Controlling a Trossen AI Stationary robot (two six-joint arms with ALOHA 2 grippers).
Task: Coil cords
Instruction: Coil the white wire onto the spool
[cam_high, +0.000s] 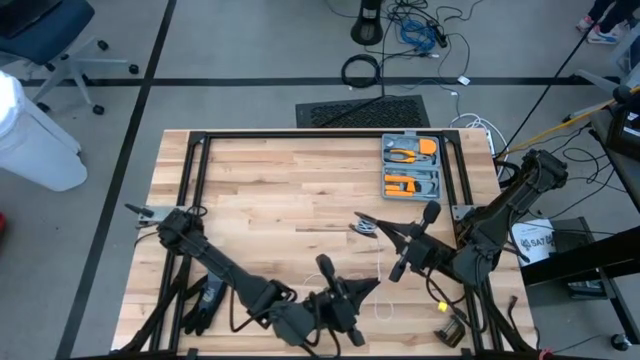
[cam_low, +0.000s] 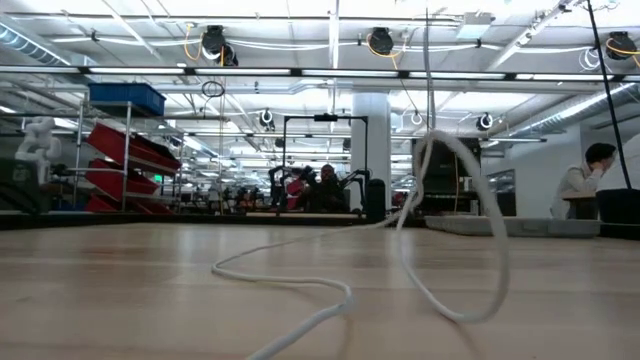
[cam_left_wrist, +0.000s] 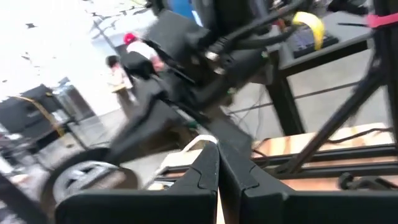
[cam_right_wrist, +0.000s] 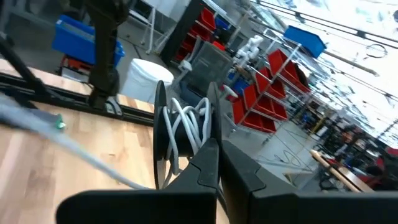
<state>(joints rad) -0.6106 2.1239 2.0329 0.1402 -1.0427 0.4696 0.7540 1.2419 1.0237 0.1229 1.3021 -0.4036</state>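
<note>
Smooth white plastic-sheathed cord on pale, matt, planked wooden table.

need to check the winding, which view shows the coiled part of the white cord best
The right wrist view: white cord loops show wound together just beyond the shut right gripper. The low view shows only its loose tail curling across the table. The high view shows a thin strand. The left wrist view shows none clearly.

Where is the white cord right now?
In the high view the white cord trails over the table's front middle, between the left gripper and the right gripper. Part is wound on the right gripper's fingers.
</note>
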